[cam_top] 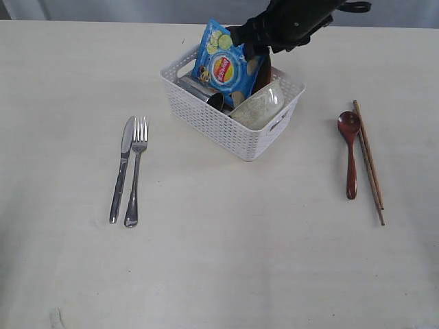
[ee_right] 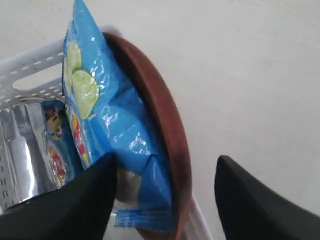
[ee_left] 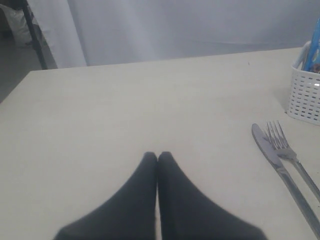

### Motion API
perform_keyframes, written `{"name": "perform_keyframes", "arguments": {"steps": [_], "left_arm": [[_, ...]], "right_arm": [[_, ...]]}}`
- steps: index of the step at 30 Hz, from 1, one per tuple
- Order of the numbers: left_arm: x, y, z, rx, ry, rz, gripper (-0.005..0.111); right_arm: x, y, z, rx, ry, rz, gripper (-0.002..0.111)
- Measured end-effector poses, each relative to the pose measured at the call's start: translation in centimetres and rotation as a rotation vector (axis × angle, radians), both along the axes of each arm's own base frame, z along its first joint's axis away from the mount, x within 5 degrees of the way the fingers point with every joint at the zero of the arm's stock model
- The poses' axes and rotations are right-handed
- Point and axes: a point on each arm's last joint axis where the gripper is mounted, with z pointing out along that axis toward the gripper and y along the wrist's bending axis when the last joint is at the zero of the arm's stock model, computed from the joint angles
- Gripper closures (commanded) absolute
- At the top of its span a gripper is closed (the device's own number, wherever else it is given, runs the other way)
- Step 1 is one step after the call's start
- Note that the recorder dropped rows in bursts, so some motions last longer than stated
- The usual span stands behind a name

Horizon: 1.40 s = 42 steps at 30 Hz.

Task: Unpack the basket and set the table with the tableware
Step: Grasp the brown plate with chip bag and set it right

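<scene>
The left pincer (ee_left: 158,156) is out of the exterior view. Its own wrist view shows it above bare worktop (cam_top: 219,260), its two dark fingers pressed together at the tips with nothing between them. In that view the knife (cam_top: 122,168) and fork (cam_top: 135,171) run off the frame edge, as does a corner of the basket (cam_top: 230,127). From the exterior view, knife and fork lie side by side on the worktop left of the basket, just apart, with the knife on the outer side.

The basket stands at the middle, toward the far side. A blue chip bag (cam_top: 223,65) stands upright in it and hides a small part of the steel cup (cam_top: 204,94) and most of the brown plate (cam_top: 263,74), which stands on edge behind the bag. A pale bowl (cam_top: 259,106) lies tilted against the basket's near right wall.

The right pincer (ee_right: 166,157) hangs over the basket's far side, spread wide. The plate's rim and the bag's lower corner lie between its fingers (ee_right: 90,200). Whether either finger touches them cannot be made out.

Right of the basket, a dark red spoon (cam_top: 350,154) and a pair of chopsticks (cam_top: 368,161) lie side by side on the worktop.
</scene>
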Motion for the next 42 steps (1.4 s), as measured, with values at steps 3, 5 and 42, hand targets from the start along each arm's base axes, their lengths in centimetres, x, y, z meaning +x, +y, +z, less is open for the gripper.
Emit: {"name": "perform_keyframes", "arguments": {"steps": [3, 5, 42], "left_arm": [[0.0, 0.0, 0.0, 0.0, 0.0, 0.0, 0.107], [0.0, 0.0, 0.0, 0.0, 0.0, 0.0, 0.107], [0.0, 0.0, 0.0, 0.0, 0.0, 0.0, 0.107]], "right_arm": [[0.2, 0.5, -1.2, 0.025, 0.018, 0.027, 0.097], [0.3, 0.5, -1.2, 0.025, 0.002, 0.041, 0.109], [4.8, -25.6, -10.5, 0.716, 0.221, -0.64, 0.109]]}}
